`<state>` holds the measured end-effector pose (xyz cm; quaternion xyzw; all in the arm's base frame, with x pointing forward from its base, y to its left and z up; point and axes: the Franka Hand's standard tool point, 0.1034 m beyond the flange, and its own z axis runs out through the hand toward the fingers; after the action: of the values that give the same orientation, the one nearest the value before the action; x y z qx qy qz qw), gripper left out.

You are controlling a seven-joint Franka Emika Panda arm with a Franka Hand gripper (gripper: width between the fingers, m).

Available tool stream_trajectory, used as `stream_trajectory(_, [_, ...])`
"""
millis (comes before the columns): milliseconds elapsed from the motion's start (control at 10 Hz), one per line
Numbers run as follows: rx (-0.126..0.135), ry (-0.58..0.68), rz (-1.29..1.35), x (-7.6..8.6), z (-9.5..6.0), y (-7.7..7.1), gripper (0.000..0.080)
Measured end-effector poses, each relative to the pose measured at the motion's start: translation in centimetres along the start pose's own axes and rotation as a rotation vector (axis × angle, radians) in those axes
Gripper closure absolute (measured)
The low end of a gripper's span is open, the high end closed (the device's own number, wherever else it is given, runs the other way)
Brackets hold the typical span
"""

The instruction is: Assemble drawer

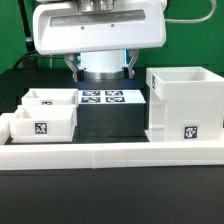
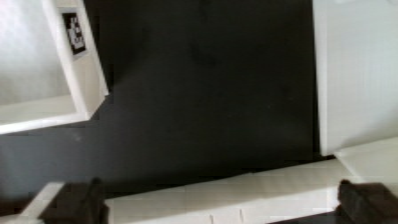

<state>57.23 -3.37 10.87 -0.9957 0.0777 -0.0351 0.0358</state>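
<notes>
The tall white drawer housing (image 1: 185, 105) stands at the exterior view's right, open at the top, with a tag low on its front. Two small white trays (image 1: 45, 118) sit one behind the other at the exterior view's left, and the nearer one shows a tag. My gripper (image 1: 100, 68) hangs at the front centre, above the white border wall, apart from every part. In the wrist view my gripper (image 2: 217, 203) is open wide and empty. Its dark fingertips (image 2: 71, 202) frame a flat white surface. A tray corner with a tag (image 2: 71, 40) and the housing wall (image 2: 356, 70) flank the black table.
The long low white border wall (image 1: 110, 155) runs across the front of the table. Black table (image 2: 205, 90) lies between the trays and the housing.
</notes>
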Motion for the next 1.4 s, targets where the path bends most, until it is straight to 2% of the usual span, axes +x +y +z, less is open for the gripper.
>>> stream_trajectory(100, [-0.001,-0.002,-0.001,-0.1,0.1,0.1,0.0151])
stream_trajectory(200, [-0.011,-0.005,-0.015,-0.8,0.7,1.0,0.0151])
stream_trajectory(500, [-0.037,-0.013,-0.068,-3.7,2.9,3.5,0.0151])
stream_trajectory(900, [-0.062,0.002,-0.109,-4.1,4.9,5.8,0.0151])
stream_trajectory(1100, [-0.076,0.008,-0.131,-4.4,6.2,6.3,0.0151])
stream_trajectory(1400, [-0.076,0.007,-0.131,-4.4,6.3,6.3,0.0151])
